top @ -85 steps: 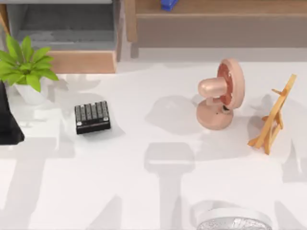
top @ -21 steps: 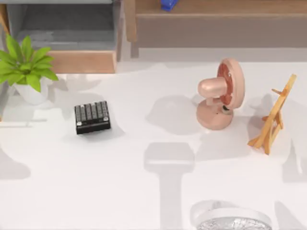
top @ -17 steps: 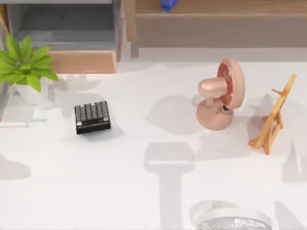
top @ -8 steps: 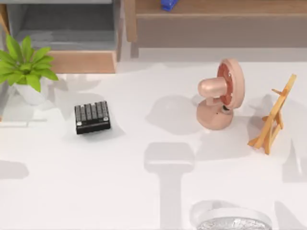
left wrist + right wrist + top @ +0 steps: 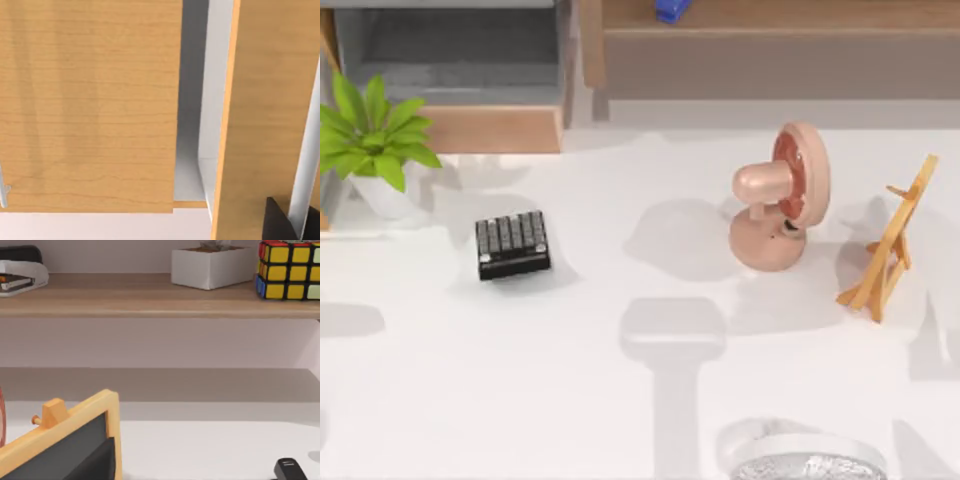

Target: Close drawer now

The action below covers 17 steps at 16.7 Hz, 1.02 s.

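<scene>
The drawer [image 5: 490,128] stands pulled out at the top view's left edge, behind the plant, beside a fixed grey open compartment of the cabinet. In the left wrist view, tan wooden panels [image 5: 90,100] sit very close, with a grey gap [image 5: 192,100] between two of them. The right one is the drawer's front. Two dark fingertips [image 5: 280,225] of my left gripper show at that picture's lower right, closed around the drawer's handle. One black fingertip [image 5: 289,470] of my right gripper shows low over the white table.
A potted plant [image 5: 375,140] stands just in front of the open compartment's left end, a black keypad [image 5: 512,244] nearer. A pink fan [image 5: 780,195] and a small wooden easel board [image 5: 890,240] stand at the right. The long shelf unit [image 5: 770,50] runs along the back.
The black part of my left arm seen at the top view's left edge 5.1 s ago has left that view. Shadows at the left have shifted. The drawer has moved back, toward closed.
</scene>
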{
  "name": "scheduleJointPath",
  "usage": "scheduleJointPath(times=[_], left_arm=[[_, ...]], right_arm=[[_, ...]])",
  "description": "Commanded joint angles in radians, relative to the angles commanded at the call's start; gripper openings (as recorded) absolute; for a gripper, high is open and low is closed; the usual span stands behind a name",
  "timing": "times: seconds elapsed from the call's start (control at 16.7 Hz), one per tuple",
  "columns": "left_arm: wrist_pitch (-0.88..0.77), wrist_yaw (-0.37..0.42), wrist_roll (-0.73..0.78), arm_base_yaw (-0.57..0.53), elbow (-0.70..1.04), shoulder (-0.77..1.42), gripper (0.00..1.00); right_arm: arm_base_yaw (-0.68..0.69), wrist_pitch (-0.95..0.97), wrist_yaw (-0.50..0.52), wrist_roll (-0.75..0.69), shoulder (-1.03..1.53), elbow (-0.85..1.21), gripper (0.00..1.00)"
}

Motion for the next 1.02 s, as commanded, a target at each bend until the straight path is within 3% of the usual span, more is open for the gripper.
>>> scheduleJointPath(times=[0.18, 0.54, 1.02], left_arm=[[-0.053, -0.052, 0.000, -0.051, 0.089, 0.038, 0.00], [-0.073, -0.064, -0.001, -0.058, 0.110, 0.055, 0.00], [-0.198, -0.145, -0.006, -0.141, 0.341, 0.154, 0.00]], right_arm=[[0.000, 0.000, 0.000, 0.000, 0.000, 0.000, 1.00], [0.000, 0.000, 0.000, 0.000, 0.000, 0.000, 1.00], [0.000, 0.000, 0.000, 0.000, 0.000, 0.000, 1.00]])
